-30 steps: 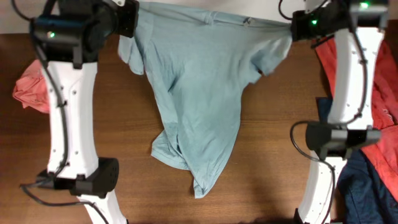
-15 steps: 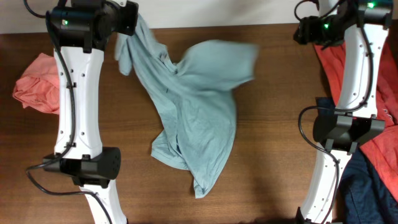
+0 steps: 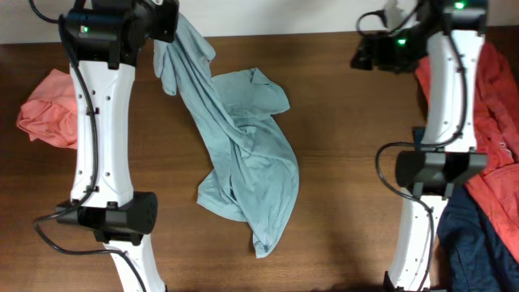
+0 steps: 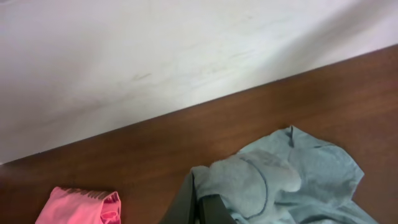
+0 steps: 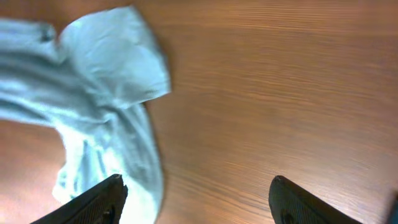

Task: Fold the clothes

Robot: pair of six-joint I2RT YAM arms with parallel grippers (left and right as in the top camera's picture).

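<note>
Sprawling T-shirt (image 3: 251, 162) on brown wooden table (image 3: 349, 162); probably painted wall (image 4: 155, 62) beyond.

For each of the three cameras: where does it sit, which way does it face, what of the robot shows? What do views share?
Overhead: above the brown wooden table, looking down on the pale blue-green cloth T-shirt; both white arms show.
Left wrist: on the left gripper, facing across the table to a white wall; dark fingers grip the T-shirt.
Right wrist: on the right gripper, facing down at the table; two dark fingers, apart.
Shared: all see the T-shirt; overhead and left wrist see the salmon-pink garment.
</note>
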